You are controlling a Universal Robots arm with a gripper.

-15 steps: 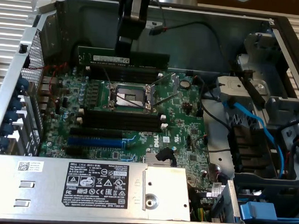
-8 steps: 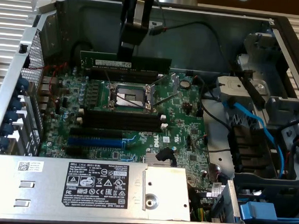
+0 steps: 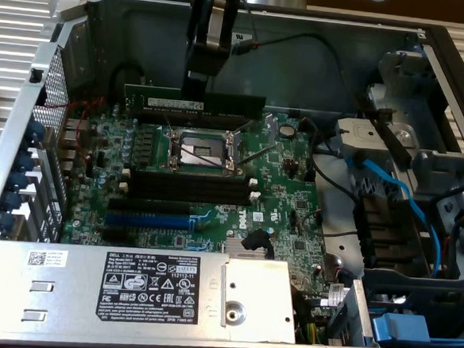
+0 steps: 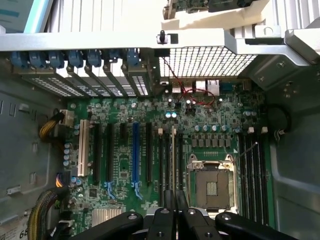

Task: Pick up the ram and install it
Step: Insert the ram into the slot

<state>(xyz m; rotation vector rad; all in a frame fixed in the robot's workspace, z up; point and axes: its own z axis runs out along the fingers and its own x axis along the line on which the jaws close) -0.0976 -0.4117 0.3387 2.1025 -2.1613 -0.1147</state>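
The gripper (image 3: 195, 82) pinches the ram (image 3: 221, 103) near its middle, holding it on edge above the motherboard (image 3: 287, 186). In the wrist view its long axis lies parallel to, and seemingly over, the black slots (image 4: 165, 160) beside the CPU socket (image 4: 212, 185), not yet seated.

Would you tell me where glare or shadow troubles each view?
Exterior view: the ram is mostly in shadow, the end effector above it a dark silhouette; sheen on the metal plate. Wrist view: the case rim is washed pale; the board evenly lit.
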